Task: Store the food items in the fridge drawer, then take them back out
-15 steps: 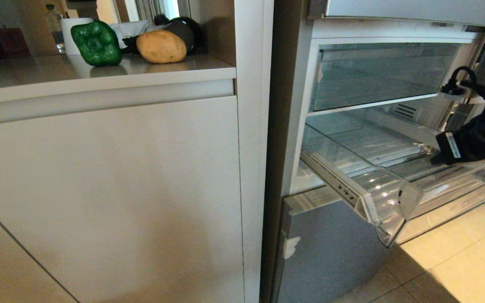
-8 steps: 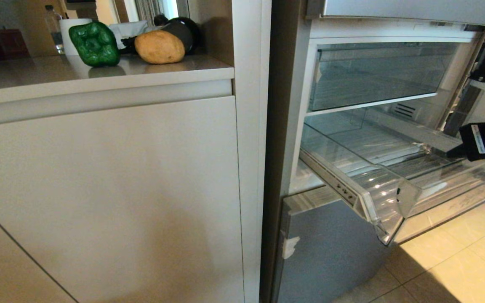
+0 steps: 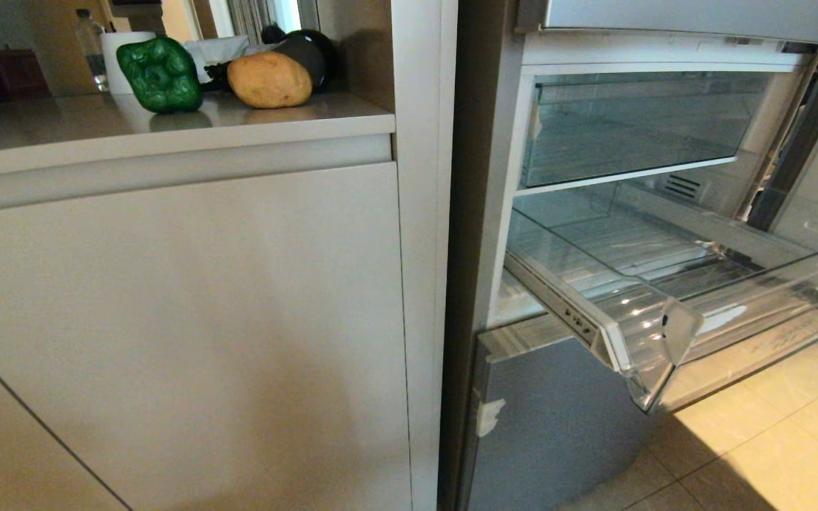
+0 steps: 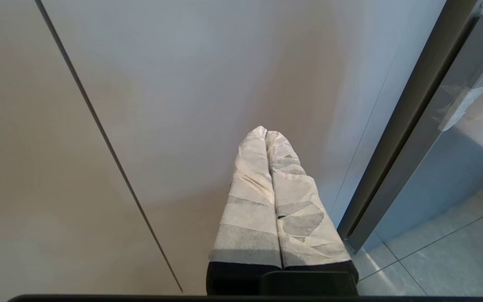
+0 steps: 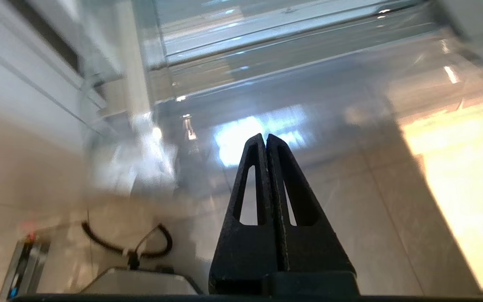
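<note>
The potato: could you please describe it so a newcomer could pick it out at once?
Left of the open fridge runs a pale countertop. Near its right end, the potato lies beside a green bell pepper. It is the smooth, tan-brown oval; the pepper is glossy and lumpy.

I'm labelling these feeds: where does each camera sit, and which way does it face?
Head: up on the robot, looking down at bell pepper, potato and open fridge drawer; no arm shows.
Left wrist: behind the shut left gripper, facing the cabinet front.
Right wrist: behind the shut right gripper, facing the drawer.
Head and right wrist share the drawer.
</note>
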You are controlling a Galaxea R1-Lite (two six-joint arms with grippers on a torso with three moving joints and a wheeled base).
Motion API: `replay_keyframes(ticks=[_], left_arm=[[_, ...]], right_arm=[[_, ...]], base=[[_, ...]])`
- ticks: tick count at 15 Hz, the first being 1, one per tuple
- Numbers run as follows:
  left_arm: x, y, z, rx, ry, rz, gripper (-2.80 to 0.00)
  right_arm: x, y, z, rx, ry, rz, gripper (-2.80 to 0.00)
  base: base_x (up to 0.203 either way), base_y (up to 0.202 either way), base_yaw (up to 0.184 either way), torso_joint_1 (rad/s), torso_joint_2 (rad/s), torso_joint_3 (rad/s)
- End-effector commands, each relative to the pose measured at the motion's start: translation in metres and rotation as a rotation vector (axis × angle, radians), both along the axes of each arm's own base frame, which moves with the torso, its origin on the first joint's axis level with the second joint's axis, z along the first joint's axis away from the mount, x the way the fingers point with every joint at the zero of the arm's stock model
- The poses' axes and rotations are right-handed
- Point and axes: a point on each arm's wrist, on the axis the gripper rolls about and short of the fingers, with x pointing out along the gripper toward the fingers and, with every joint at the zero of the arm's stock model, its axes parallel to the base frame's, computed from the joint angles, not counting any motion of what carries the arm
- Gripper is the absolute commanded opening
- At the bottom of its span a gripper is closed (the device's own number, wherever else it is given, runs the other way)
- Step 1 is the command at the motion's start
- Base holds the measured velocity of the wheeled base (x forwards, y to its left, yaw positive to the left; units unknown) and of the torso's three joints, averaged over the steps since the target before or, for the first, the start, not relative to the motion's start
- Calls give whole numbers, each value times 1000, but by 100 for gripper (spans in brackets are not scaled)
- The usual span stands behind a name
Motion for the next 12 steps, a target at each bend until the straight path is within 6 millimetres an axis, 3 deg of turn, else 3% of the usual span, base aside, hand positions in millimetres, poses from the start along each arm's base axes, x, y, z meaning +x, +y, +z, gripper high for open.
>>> replay_keyframes(ticks=[1,2,4,6,9,11,12], left_arm=[[0,0,0,0,0,1,-280],[0,0,0,0,0,0,-280],[0,0,0,0,0,0,-280],[0,0,0,0,0,0,-280],[0,0,0,0,0,0,-280],[0,0,0,0,0,0,-280],[0,0,0,0,0,0,-280]], right_arm=[[-88,-5,-12,6,-175,-18,-280],[-111,-6,-25,1,-214,-38,0],[-149,-8,-53,-7,-282,-72,0],[-174,-9,-84,-12,-331,-92,0],[-181,-10,-134,-21,-295,-106,0],[-176,-9,-151,-11,-249,-114,0],[-178,-9,-154,0,-255,-122,-56]], base=[[0,0,0,0,0,0],[0,0,0,0,0,0],[0,0,0,0,0,0],[0,0,0,0,0,0],[0,0,0,0,0,0],[0,0,0,0,0,0],[0,0,0,0,0,0]])
